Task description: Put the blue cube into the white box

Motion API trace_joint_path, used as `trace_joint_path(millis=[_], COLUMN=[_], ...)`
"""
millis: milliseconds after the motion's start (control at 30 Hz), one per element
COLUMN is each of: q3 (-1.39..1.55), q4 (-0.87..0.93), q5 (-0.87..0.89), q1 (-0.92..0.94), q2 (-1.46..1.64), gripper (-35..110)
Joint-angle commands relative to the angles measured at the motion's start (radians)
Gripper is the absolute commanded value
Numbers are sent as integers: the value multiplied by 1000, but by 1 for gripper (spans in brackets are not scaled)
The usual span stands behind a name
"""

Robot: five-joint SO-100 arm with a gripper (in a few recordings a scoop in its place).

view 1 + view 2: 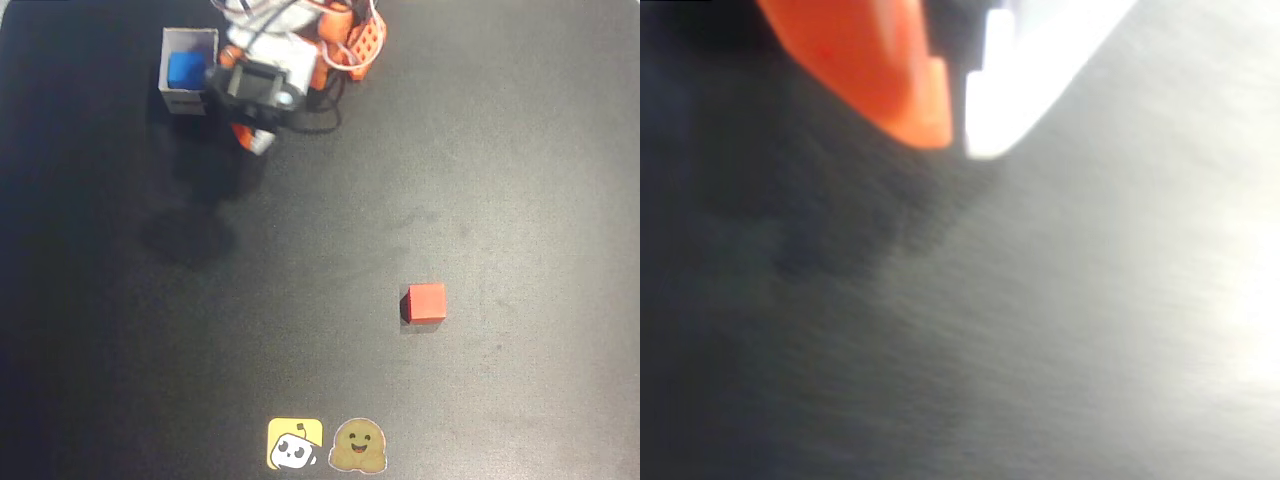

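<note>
In the overhead view the blue cube [184,70] lies inside the white box [190,100] at the top left of the dark table. My gripper [256,140] hangs just right of the box, below the arm's orange and white body. In the wrist view the orange finger [902,85] and the white finger [1025,70] meet at their tips over bare dark table, so my gripper [958,140] is shut with nothing between the fingers.
A red-orange cube [427,302] sits alone at the lower right of the table. Two stickers, a yellow one [294,443] and a brown smiling one [358,445], lie at the front edge. The arm's base [350,35] stands at the top centre.
</note>
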Motion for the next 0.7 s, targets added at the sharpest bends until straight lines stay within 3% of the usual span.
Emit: trace_joint_path(millis=[0,267,667], q3=[9,29,167], q4=[-40,-75,-21], q5=[52,164,210], q1=[-137,-324,-319], q2=[-2,-2,0], gripper=[0,0,0])
